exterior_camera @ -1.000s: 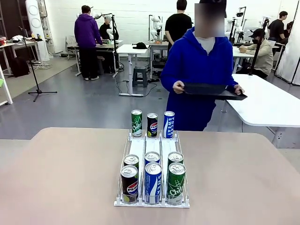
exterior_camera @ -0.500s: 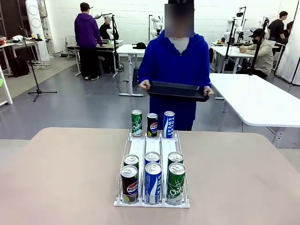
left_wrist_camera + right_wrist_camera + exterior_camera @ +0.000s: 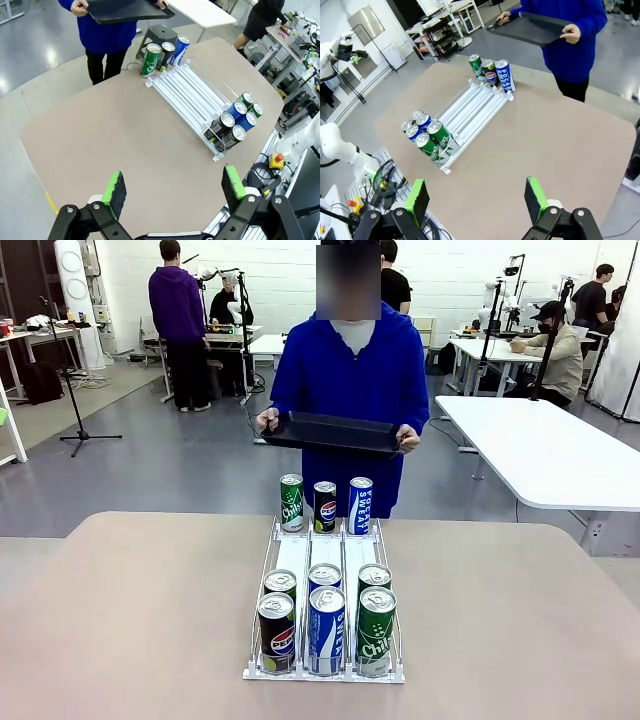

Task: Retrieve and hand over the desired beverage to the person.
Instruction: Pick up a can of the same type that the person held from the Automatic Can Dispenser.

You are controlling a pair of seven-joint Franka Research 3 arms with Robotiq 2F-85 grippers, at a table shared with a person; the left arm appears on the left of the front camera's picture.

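The person (image 3: 345, 370) in a bright blue hoodie stands at the table's far edge, holding a black tray (image 3: 335, 432) in both hands. A white wire rack (image 3: 300, 555) in mid-table holds several beverage cans at its near end, led by a Pepsi (image 3: 276, 632), a blue can (image 3: 325, 628) and a green can (image 3: 376, 630). At its far end stand a green can (image 3: 291, 502), a Pepsi can (image 3: 325, 506) and a Pocari Sweat can (image 3: 360, 505). My left gripper (image 3: 174, 185) and right gripper (image 3: 476, 195) hang open and empty high over the table, well off the rack (image 3: 187, 95).
A white table (image 3: 560, 455) stands behind the person at the right. Farther off are other people, workbenches and a stand (image 3: 75, 390). Bare tabletop (image 3: 120, 610) lies on both sides of the rack.
The person has walked from the right to the middle behind the table, carrying the tray closer to the cans. Cans and grippers have not moved.
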